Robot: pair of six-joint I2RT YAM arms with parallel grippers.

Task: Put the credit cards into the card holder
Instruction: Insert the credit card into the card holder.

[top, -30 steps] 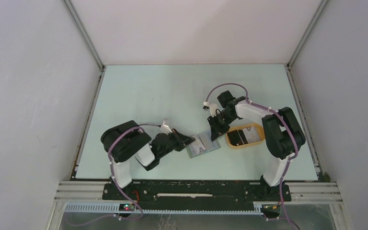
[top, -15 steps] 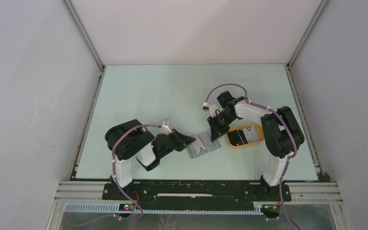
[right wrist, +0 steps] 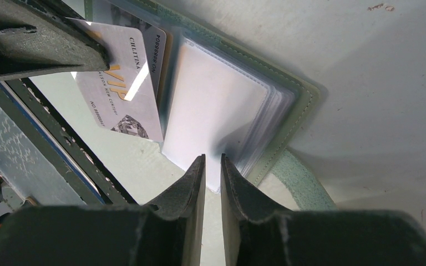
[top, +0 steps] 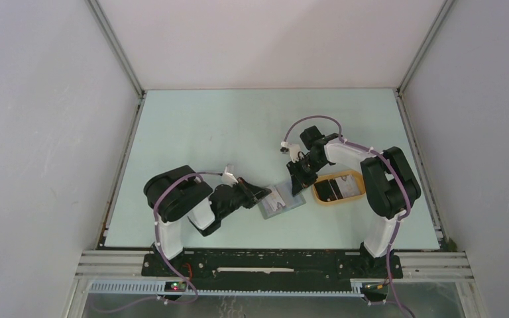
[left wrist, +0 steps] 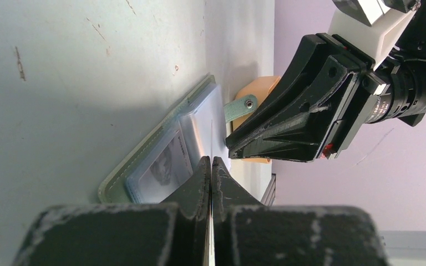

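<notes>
Sitting open between the arms – the card holder, one pale credit card lying on one half. Left gripper closed tight at its edge; right gripper barely parted over the clear sleeves – can't tell if it's pinching one.

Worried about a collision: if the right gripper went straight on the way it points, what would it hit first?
Probably the clear plastic sleeves of the open grey-green wallet: the right gripper points at their near edge. Depth is unclear; it may already touch them.
</notes>
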